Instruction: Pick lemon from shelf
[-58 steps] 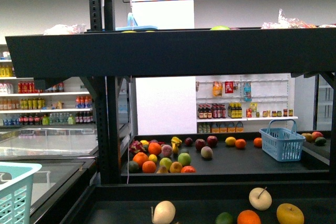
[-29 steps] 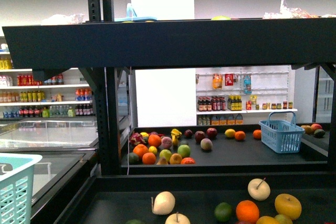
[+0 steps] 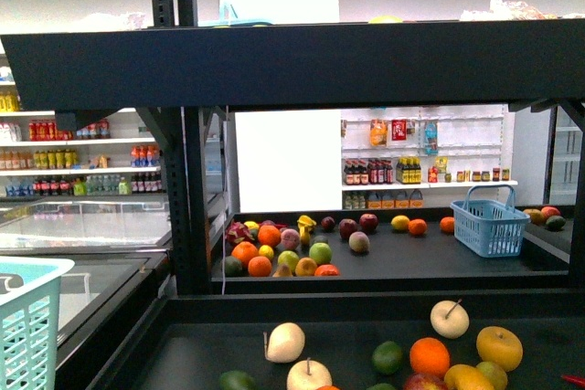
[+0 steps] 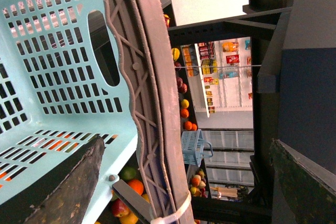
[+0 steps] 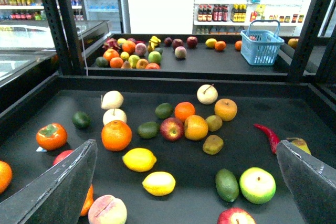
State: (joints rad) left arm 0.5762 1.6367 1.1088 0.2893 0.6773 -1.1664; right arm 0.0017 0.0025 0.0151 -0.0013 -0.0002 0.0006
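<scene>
Lemon (image 5: 159, 183) lies ungrasped on the shelf's (image 5: 173, 81) lower deck, just beside a rounder yellow citrus (image 5: 139, 159). My right pincer (image 5: 185, 148) hangs released over that deck, holding nothing; reaching, gripping and lifting all remain.

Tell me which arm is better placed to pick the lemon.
Right. The right end effector, open, looks onto the lemon on the shelf; the left end effector faces a teal basket.

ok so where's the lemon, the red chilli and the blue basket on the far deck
lemon (image 5: 159, 183): right wrist view, centre of its skin
red chilli (image 5: 268, 136): right wrist view, middle of its body
blue basket (image 5: 259, 52): right wrist view, its front wall
</scene>
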